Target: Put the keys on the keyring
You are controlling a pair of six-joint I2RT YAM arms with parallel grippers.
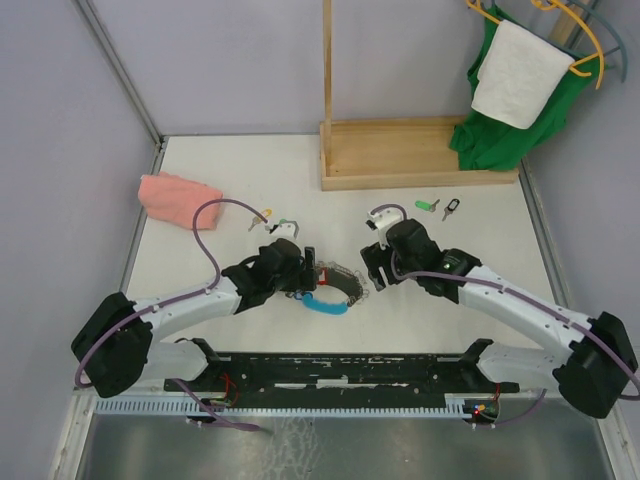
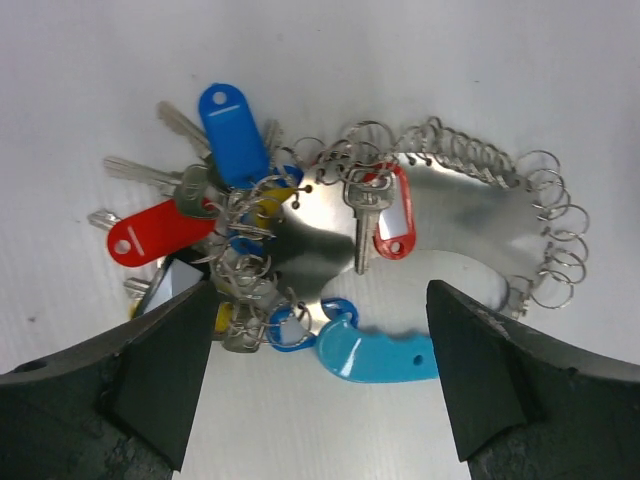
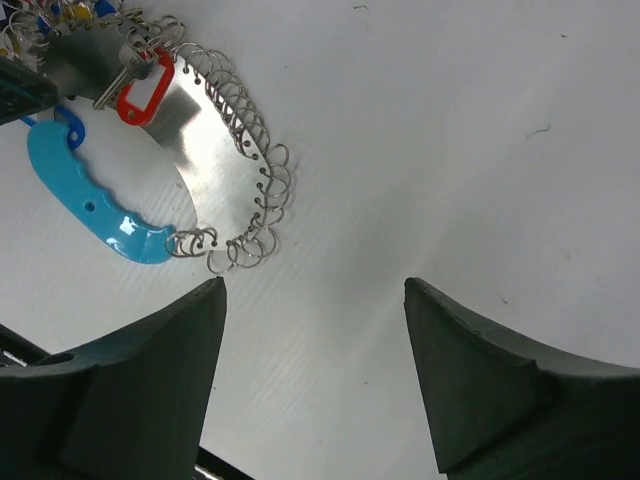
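The blue-handled keyring (image 2: pixel 450 215) lies flat, loose keys (image 1: pixel 427 205) well apart.

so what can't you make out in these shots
- Top external: keyring partly hidden under the left gripper; loose keys by the wooden stand too small to detail.
- Left wrist: bunched keys overlap, count unclear.
- Right wrist: keyring's end cut off at the top-left corner.

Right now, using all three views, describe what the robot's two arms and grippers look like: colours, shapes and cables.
The left arm and right arm are built alike, with white tubular links between bulky black joints. A thin purple cable runs along each. The left gripper and right gripper are matte black, with broad, wedge-shaped fingers.
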